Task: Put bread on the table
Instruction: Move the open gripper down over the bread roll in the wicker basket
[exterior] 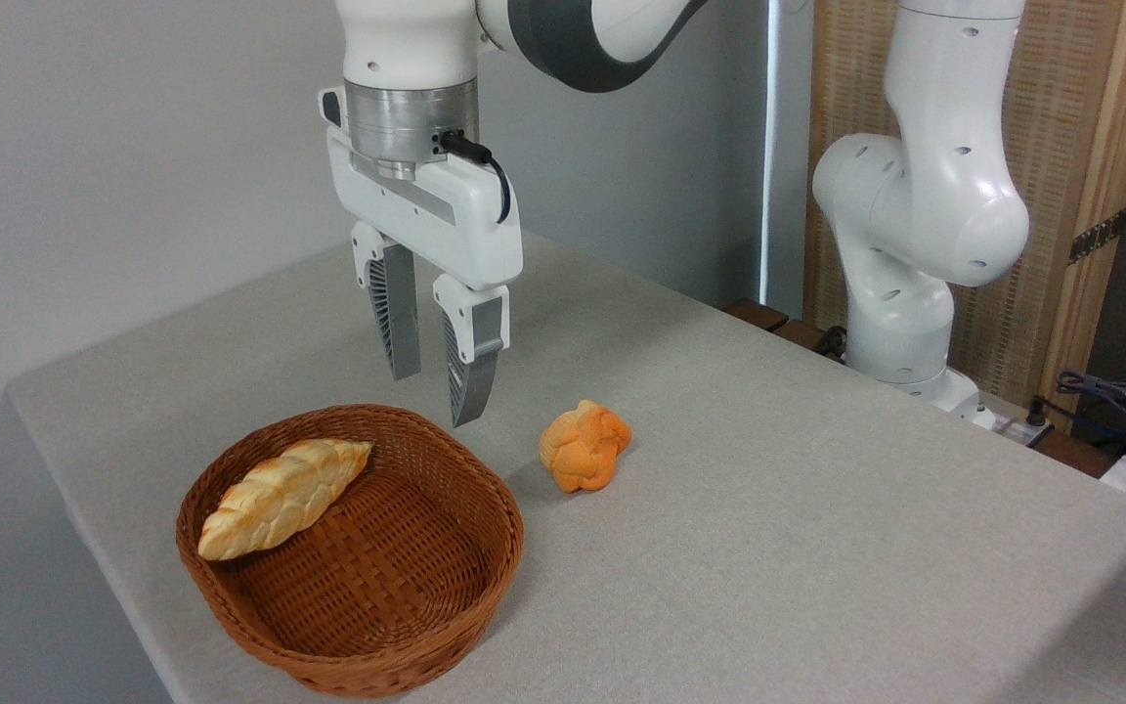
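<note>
The bread (282,497) lies in the basket (397,626) against its left wall, long axis running lower-left to upper-right; the hand (435,396), fingers apart and empty, hangs above the rim, up-right of it

Arm vertical, tool (434,396) pointing down, fingers fully apart, empty.
</note>
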You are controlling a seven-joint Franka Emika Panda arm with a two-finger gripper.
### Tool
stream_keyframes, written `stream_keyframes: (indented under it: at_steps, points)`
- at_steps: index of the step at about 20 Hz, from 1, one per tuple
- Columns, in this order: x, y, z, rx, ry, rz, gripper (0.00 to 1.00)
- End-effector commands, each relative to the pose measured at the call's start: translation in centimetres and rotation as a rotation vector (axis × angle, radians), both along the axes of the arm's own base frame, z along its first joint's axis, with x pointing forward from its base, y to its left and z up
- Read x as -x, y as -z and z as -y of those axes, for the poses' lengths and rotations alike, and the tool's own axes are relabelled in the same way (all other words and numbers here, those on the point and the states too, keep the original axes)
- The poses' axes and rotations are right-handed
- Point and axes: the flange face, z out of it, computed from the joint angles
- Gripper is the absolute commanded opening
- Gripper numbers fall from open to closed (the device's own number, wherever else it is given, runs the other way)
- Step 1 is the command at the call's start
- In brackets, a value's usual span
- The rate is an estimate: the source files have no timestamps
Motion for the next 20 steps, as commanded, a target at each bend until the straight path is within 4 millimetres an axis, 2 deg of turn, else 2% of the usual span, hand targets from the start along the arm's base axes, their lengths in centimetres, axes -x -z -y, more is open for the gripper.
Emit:
stream_keyframes:
  at_steps: [1, 9, 12, 20]
  points:
    - [-1.2, -0.9, -0.3, -0.043, 0.093, 0.085, 1.00]
    - [-0.9, -0.5, -0.5, -0.065, 0.113, 0.051, 1.00]
    - [-0.9, -0.3, -0.2, -0.038, 0.054, 0.044, 1.00]
    - [-2.8, 2.6, 5.9, 0.036, -0.113, 0.091, 1.00]
